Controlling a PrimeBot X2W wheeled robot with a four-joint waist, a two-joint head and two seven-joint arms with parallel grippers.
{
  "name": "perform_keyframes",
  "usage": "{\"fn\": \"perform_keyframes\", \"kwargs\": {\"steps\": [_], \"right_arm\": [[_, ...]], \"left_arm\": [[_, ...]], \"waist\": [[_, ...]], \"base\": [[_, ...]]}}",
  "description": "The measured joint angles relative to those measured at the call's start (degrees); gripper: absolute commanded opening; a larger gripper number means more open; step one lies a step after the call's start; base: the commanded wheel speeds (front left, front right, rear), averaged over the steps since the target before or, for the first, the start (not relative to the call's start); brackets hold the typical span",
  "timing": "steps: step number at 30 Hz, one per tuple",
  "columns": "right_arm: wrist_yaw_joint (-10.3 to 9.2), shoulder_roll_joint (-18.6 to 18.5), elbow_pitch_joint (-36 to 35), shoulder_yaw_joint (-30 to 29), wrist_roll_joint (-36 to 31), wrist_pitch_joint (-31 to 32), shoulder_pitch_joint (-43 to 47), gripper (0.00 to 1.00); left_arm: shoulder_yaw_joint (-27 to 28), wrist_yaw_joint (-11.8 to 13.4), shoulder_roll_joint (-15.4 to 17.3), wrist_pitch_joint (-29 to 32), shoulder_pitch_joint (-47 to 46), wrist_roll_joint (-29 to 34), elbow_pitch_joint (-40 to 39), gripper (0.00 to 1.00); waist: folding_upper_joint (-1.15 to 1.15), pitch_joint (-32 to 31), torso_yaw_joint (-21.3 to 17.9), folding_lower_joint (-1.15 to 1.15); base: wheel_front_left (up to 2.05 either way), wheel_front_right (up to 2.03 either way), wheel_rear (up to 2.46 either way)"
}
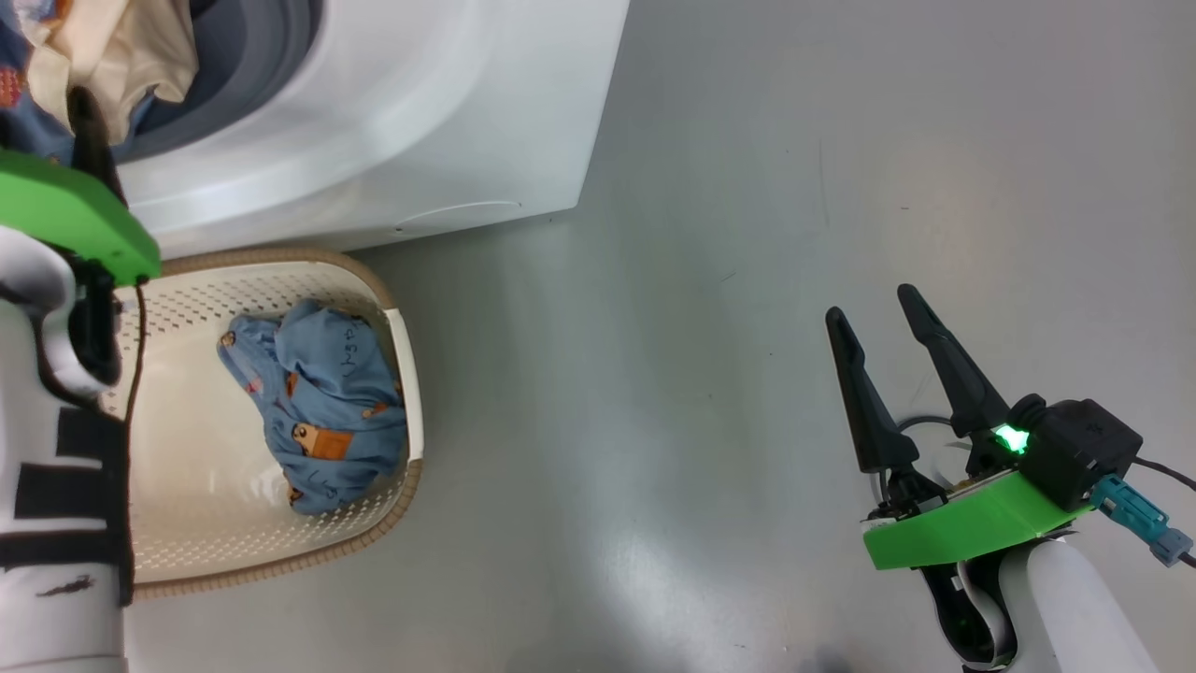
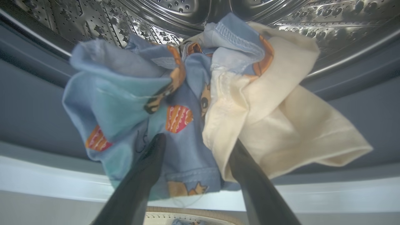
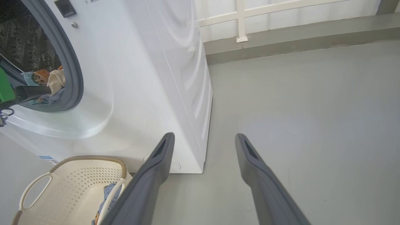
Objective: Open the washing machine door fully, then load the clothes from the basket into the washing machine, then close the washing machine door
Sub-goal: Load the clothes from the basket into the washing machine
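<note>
Dark fingers of left gripper [image 2: 197,140] stand apart, nothing clamped. Tips sit against a cloth bundle at the drum mouth; can't tell if either tip presses on it.

Bundle is 2 pieces tangled together: blue printed garment [image 2: 134,103] at left centre of the left wrist frame and cream garment [image 2: 281,118] at right centre. Both are draped over the grey gasket [image 2: 31,103] and hang partly outside it. Perforated steel drum [image 2: 187,9] runs across the top of that frame.

Head view: 1 left finger and the green wrist plate show at upper left, at the open mouth of the washing machine [image 1: 420,121]. Cream cloth hangs there.

Basket [image 1: 280,542] is at lower left of the head frame, on the floor [image 1: 747,187] just beside the machine front. 1 more light blue garment [image 1: 322,402] with orange-brown patches lies crumpled inside, against the basket's right wall.

Right gripper [image 1: 873,307] is at lower right of the head frame. Its 2 fingers are spread with nothing between them, over bare floor, well apart from basket and machine.

Right wrist view has the machine at left, bundle in the mouth at far left, basket at lower left corner.
</note>
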Motion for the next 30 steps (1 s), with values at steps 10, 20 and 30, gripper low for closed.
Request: {"fn": "perform_keyframes", "kwargs": {"steps": [10,20,30], "right_arm": [[0.0,-0.02,-0.02,0.04,-0.01,-0.01,-0.07,1.0],[-0.01,0.02,0.19,0.07,0.01,0.0,-0.16,1.0],[0.0,0.01,0.32,0.26,0.21,-0.01,-0.15,1.0]], "left_arm": [[0.01,1.16,-1.04,0.67,-4.36,-1.09,5.61,0.0],[-2.01,0.49,-0.38,-6.92,-7.75,0.55,7.33,0.0],[-4.09,-0.09,1.3,-13.66,-12.68,2.54,9.16,0.0]], "waist": [[0.0,0.83,0.31,0.0],[0.0,0.42,0.12,0.0],[0.0,-0.08,-0.25,0.0]], "base": [[0.0,0.0,0.0],[0.0,0.0,0.0],[0.0,0.0,0.0]]}}
